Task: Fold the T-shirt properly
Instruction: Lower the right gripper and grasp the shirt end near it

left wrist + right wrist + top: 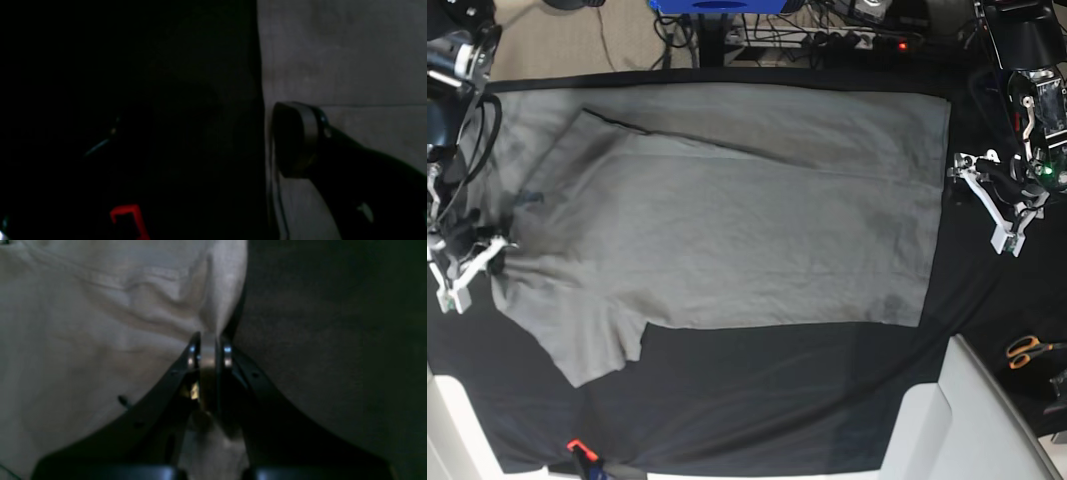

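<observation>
The grey T-shirt [727, 210] lies spread flat on the black table cloth [777, 400], with one sleeve folded in at the top left. At the shirt's left edge my right gripper [472, 268] is shut; the right wrist view shows its fingertips [208, 348] pinching a raised fold of the T-shirt [100, 323]. My left gripper [989, 205] stands open just off the shirt's right edge. In the dark left wrist view, one finger [293, 140] hovers over the grey T-shirt [350, 53]; the other is lost in shadow over the black cloth.
Orange-handled scissors [1027, 350] lie at the right edge of the cloth. White panels [967, 420] rise at the front right corner. A small red item [577, 447] sits at the front left. Cables and equipment [827, 25] crowd the back.
</observation>
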Action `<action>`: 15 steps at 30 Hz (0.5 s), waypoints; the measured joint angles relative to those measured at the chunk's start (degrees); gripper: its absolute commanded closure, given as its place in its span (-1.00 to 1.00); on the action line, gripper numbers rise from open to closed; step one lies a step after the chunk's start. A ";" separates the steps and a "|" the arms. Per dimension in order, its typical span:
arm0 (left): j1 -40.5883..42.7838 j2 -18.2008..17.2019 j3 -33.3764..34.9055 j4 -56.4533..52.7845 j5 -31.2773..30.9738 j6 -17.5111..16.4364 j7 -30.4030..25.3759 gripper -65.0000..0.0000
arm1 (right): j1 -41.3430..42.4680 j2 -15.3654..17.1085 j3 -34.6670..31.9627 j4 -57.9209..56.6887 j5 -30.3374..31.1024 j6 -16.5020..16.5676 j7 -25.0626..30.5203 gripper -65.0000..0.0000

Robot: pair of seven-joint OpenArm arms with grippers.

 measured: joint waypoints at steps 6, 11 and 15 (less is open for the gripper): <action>-0.09 0.00 -0.04 -0.04 0.02 0.02 0.02 -0.64 | -5.42 -3.21 0.00 11.26 0.22 0.31 -10.14 0.98; 0.09 -0.02 -0.07 -0.04 0.02 0.02 0.02 -0.64 | -10.58 -5.66 -0.02 20.57 0.13 0.22 -14.60 0.98; 0.04 -0.04 -0.07 -0.07 0.04 0.02 0.04 -0.64 | -14.08 -6.62 0.00 25.79 0.20 0.24 -17.05 0.98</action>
